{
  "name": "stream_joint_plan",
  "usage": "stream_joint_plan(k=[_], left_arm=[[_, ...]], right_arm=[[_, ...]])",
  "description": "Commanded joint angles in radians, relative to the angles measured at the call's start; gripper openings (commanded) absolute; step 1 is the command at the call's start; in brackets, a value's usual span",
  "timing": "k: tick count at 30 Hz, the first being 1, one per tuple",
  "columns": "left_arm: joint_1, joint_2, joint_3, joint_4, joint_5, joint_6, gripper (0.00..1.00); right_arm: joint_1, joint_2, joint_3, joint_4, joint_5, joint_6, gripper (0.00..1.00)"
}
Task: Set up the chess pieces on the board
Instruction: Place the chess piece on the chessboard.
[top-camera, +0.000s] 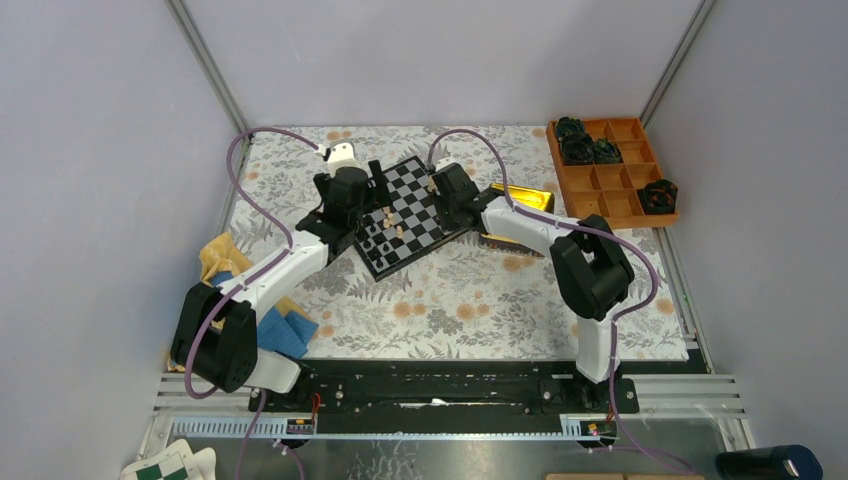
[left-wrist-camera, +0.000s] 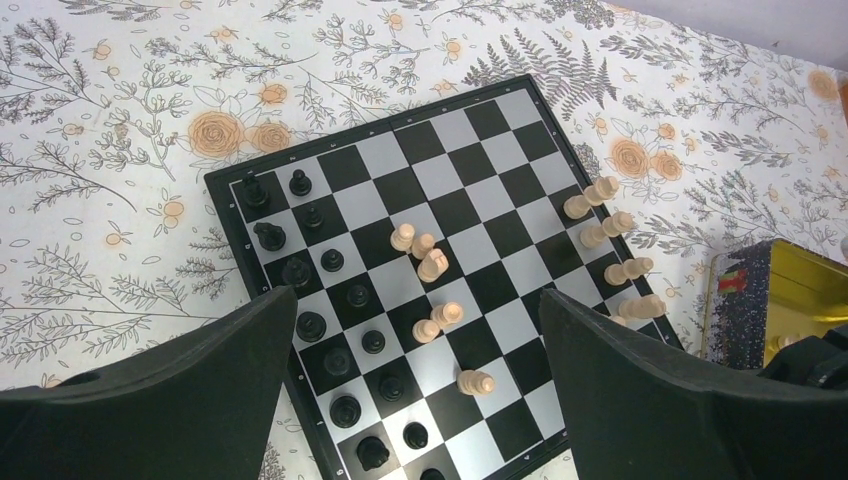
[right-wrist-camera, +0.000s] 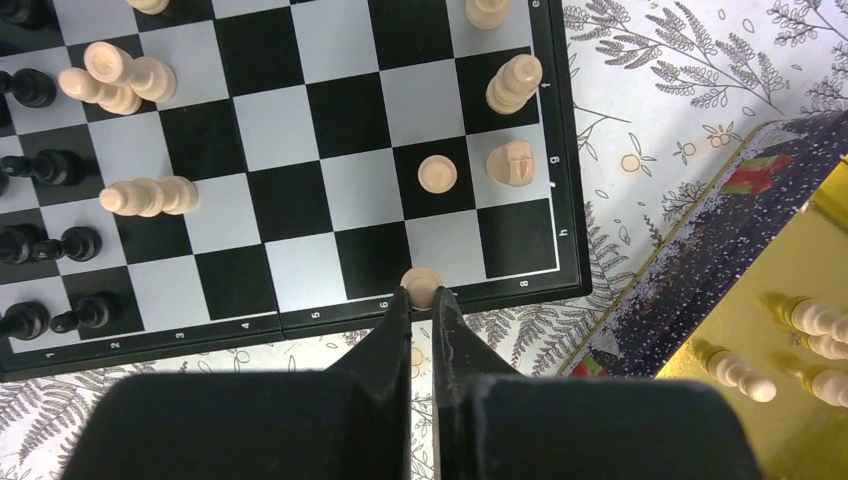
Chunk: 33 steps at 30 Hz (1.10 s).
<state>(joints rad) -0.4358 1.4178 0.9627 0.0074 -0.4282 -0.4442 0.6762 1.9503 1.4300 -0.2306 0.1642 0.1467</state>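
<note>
Black-and-grey board (left-wrist-camera: 480, 170): lay flat on the floral worktop (left-wrist-camera: 120, 120).
Black pieces (left-wrist-camera: 330, 262): stood along one side of the board.
Tan pieces (left-wrist-camera: 610, 230): lined the opposite side, with several scattered mid-board.
Left gripper (left-wrist-camera: 415, 295): hung over the board, jaws wide apart, holding nothing.
Right gripper (right-wrist-camera: 422, 300): pinched one tan piece (right-wrist-camera: 421, 283) in closed jaws at the board's rim.
Gold tin (right-wrist-camera: 800, 300): sat just beside the board, more tan pieces inside.
</note>
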Motion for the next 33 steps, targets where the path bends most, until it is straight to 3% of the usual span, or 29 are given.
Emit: stream_joint_plan(k=[1, 33], left_arm=[[0.002, -0.022, -0.016, 0.062, -0.027, 0.025, 0.99], [0.002, -0.019, -0.041, 0.074, -0.021, 0.027, 0.99]], right_arm=[[0.003, 0.011, 0.006, 0.047, 0.003, -0.023, 0.0], [-0.016, 0.044, -0.026, 0.082, 0.009, -0.027, 0.0]])
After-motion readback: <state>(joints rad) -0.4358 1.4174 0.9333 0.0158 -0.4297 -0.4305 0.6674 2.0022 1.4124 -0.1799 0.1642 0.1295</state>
